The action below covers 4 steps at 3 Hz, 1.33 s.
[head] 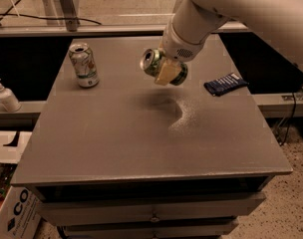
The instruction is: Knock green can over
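Over the grey desk (116,148), toward its far edge, the gripper (166,73) clamps the green can (152,62) (airborne, long axis sideways, top pointing left).

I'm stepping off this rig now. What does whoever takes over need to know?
Gripper: shut on the green can, above the middle of the table.
Green can: tipped sideways in the grasp, off the surface.
White can: upright at the back left, untouched.
Blue packet: on the right side.
Done: can grasped and tipped.
Left: probably to lay it down on its side and release.
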### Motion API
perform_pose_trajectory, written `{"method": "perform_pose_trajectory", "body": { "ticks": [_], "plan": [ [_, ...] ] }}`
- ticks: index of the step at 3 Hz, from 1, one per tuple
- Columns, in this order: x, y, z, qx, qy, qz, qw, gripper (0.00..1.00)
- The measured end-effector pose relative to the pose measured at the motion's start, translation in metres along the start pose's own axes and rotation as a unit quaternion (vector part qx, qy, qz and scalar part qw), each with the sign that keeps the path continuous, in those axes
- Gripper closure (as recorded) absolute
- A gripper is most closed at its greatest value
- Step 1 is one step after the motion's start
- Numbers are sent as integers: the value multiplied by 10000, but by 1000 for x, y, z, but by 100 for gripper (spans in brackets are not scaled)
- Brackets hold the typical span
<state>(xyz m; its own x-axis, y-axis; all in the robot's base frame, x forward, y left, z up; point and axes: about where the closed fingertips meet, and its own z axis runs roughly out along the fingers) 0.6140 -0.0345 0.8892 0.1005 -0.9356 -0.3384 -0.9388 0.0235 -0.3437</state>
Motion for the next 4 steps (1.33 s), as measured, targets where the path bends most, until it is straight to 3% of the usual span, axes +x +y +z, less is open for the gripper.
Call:
{"method": "perform_pose_trajectory", "body": {
  "ticks": [1,2,3,4],
  "plan": [
    [1,17,13,-201,484,-354,9980,100],
    [2,33,25,-451,674,-607,9949,100],
    [3,43,32,-702,649,-785,9923,84],
    [3,49,35,-849,559,-914,9906,61]
  ]
}}
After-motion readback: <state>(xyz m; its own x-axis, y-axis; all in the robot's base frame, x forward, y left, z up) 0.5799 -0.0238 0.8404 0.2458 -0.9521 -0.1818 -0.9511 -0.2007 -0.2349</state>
